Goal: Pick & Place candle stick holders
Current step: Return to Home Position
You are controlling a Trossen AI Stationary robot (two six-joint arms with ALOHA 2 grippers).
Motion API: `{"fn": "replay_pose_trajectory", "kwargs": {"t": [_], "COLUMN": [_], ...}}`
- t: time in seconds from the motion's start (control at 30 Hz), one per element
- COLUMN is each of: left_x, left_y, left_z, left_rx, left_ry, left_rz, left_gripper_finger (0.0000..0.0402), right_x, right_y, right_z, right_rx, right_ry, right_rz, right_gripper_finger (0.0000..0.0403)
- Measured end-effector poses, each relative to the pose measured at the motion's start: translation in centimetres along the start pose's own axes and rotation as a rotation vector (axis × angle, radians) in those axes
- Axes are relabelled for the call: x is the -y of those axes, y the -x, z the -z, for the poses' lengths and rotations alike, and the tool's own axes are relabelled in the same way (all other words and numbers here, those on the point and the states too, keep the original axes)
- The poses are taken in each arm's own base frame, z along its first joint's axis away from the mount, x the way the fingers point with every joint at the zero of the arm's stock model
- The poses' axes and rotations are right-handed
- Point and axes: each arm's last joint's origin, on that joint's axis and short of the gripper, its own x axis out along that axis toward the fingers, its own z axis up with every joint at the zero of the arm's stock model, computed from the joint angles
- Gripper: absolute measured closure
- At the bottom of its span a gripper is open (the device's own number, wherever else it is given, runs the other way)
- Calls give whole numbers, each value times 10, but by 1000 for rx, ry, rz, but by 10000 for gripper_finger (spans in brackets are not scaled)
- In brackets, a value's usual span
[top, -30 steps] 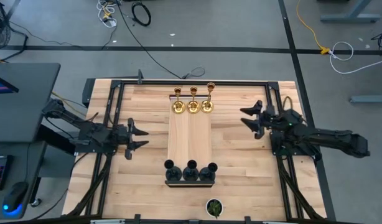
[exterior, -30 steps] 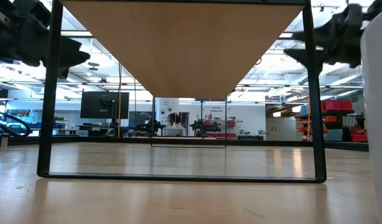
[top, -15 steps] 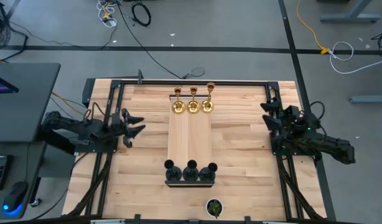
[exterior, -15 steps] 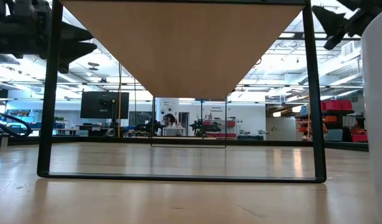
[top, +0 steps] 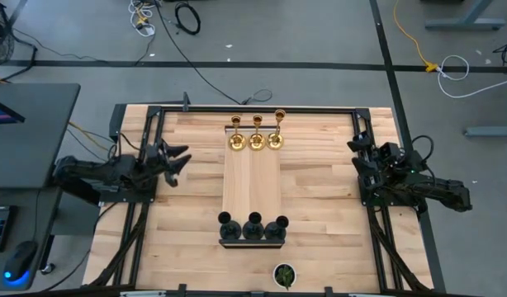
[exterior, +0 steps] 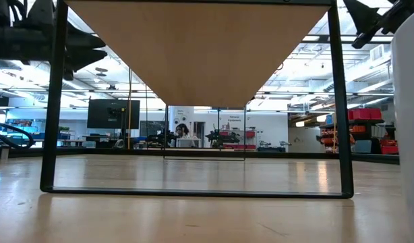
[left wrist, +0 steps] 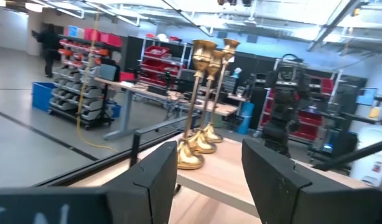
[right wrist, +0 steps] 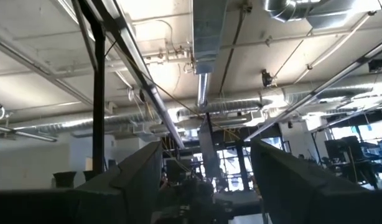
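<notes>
Three gold candle stick holders stand in a row by their round bases on the far end of a raised light wooden board. They also show ahead in the left wrist view. Three black holders stand in a row at the board's near end. My left gripper is open and empty above the table's left part, pointing toward the gold holders. My right gripper is open and empty at the table's right side, tipped upward; its wrist view shows mostly the ceiling.
A small dark pot with a green plant stands at the near edge. The board rests on a black frame with thin legs. Black rails run round the table. Bare wood lies on both sides of the board.
My left gripper has drawn back toward the table's left and far edges and turned toward the gold holders. My right gripper has drawn back toward the table's right edge and tipped upward. The holders have stayed in place.
</notes>
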Motion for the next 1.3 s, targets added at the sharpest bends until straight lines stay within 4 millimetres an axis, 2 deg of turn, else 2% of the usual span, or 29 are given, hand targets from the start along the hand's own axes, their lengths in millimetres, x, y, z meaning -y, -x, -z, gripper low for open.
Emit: {"fn": "replay_pose_trajectory", "kwargs": {"t": [0.83,1.3], "left_x": [-21,-13], "left_y": [-6,-5], "left_z": [-3,-2], "left_rx": [53,33], "left_ry": [-46,-31], "left_rz": [-228,-149], "left_gripper_finger": [220,220], "right_x": [1,1], "right_y": [0,0], "right_z": [3,5], "right_rx": [-36,-47], "right_ry": [-6,-3], "right_rz": [11,14], "right_gripper_finger": [158,158]}}
